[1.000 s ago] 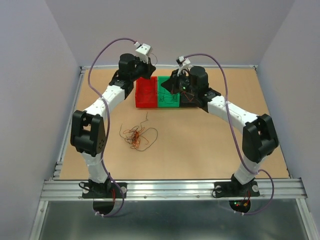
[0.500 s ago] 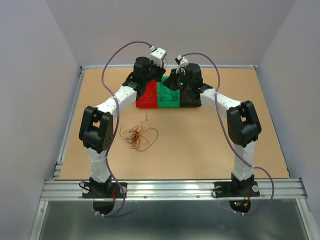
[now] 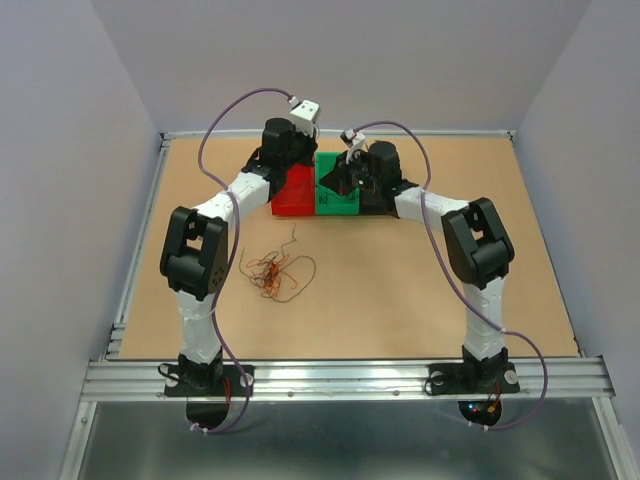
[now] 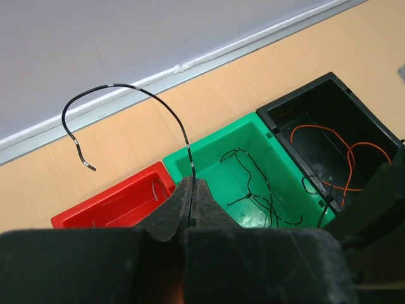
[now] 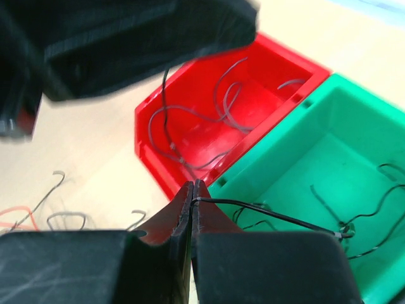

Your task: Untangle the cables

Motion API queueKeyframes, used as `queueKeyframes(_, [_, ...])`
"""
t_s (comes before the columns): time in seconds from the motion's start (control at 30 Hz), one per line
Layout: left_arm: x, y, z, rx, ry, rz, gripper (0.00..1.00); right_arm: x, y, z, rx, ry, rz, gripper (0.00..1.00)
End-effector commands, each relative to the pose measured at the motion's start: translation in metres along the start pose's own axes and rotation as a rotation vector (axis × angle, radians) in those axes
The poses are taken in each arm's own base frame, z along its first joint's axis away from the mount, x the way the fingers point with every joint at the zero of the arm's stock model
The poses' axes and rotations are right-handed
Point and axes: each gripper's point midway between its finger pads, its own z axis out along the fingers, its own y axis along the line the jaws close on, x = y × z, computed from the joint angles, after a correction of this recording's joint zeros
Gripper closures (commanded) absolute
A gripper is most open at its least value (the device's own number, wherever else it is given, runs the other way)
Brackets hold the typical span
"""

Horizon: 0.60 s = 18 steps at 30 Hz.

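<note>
Left end effector [image 4: 192, 190] pinched tight on an arched dark wire [image 4: 166, 104]; right end effector [image 5: 192, 190] pinched tight on a thin black wire [image 5: 266, 216].
The tangled cables [image 3: 272, 272] lie on the tabletop [image 3: 400, 290], well apart from both; farther off, that black wire trails into the green bin [image 5: 354, 126], between red bin [image 5: 209, 136] and black bin [image 4: 319, 95].

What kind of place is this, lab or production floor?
Probably a lab test cell: plain walls boxing in a wooden table, two arms bolted to an aluminium rail, three coloured bins, loose cables.
</note>
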Motion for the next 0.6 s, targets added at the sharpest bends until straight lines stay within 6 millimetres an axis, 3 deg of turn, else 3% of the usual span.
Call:
queueKeyframes(0.0, [-0.007,-0.005,0.000,0.026,-0.039,-0.023,1.00,-0.028,0.025,-0.010,-0.114,-0.131,-0.113,0.99])
queueKeyframes(0.27, [0.009,-0.005,-0.002,0.021,-0.004,-0.066,1.00,-0.039,0.031,-0.002,-0.141,-0.220,-0.124,0.99])
queueKeyframes(0.5, [0.016,-0.005,-0.003,0.012,0.018,-0.095,1.00,-0.050,0.032,0.006,-0.143,-0.249,-0.129,0.86])
queueKeyframes(0.57, [0.016,-0.007,-0.004,0.019,0.018,-0.100,1.00,-0.045,0.029,0.010,-0.142,-0.242,-0.119,0.85])
